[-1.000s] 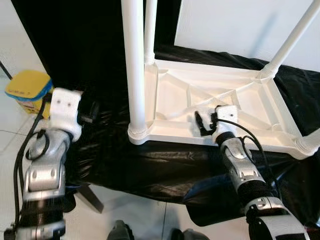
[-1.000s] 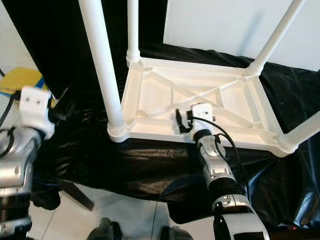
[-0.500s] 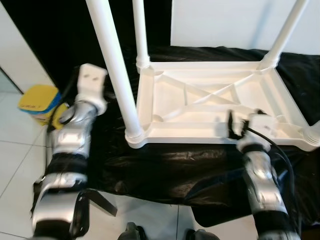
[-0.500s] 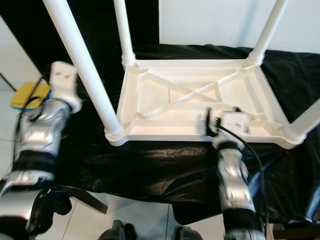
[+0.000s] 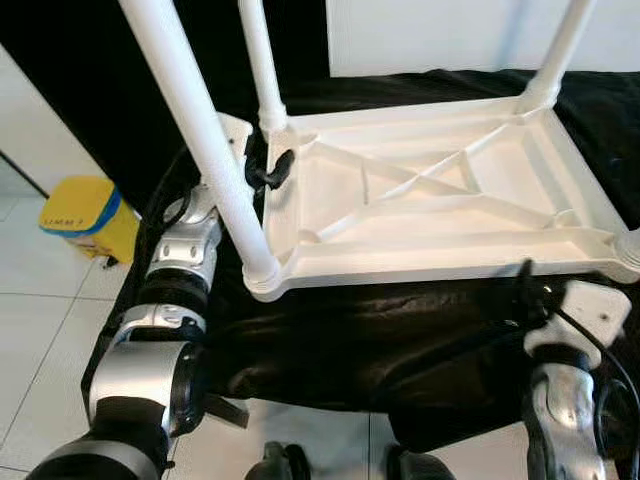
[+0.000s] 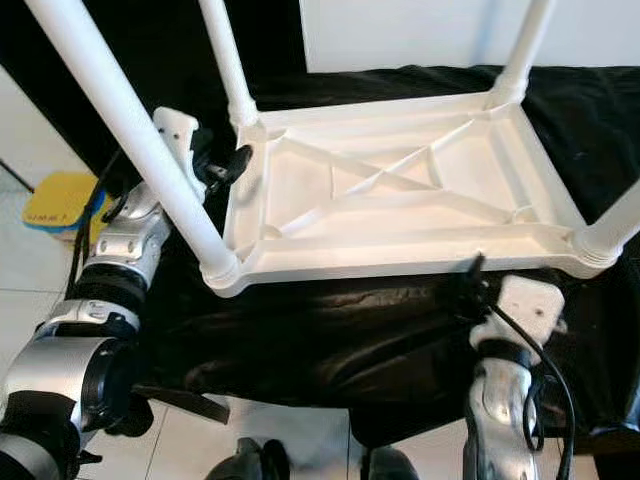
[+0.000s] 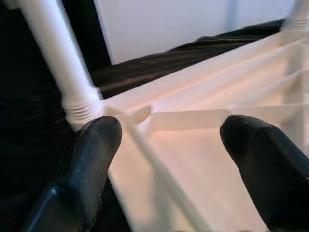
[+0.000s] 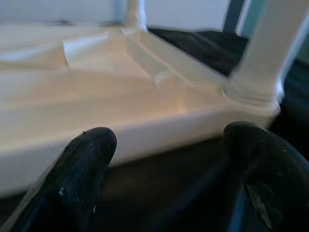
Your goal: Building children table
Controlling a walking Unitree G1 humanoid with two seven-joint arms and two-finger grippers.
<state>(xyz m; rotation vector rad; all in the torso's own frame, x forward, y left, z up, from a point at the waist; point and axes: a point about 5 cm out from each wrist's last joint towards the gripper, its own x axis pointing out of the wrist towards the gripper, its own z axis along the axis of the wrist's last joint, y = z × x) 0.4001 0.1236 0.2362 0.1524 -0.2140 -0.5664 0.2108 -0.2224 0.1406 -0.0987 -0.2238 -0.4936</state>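
Table (image 5: 430, 200) lies upside down, four legs fitted, flip left; left hand (image 5: 268, 168) and right hand (image 6: 470, 290) both released.

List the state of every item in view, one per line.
White table: upside down on black sheet, four legs fitted, pointing up.
Black sheet: spread under the table, wrinkled.
Left tool: open, at the table's left edge.
Right tool: open, empty, below the near edge.
Yellow container: on the floor.

No text can be read; the yellow tub (image 5: 82, 215) bears small red print, too blurred to make out.
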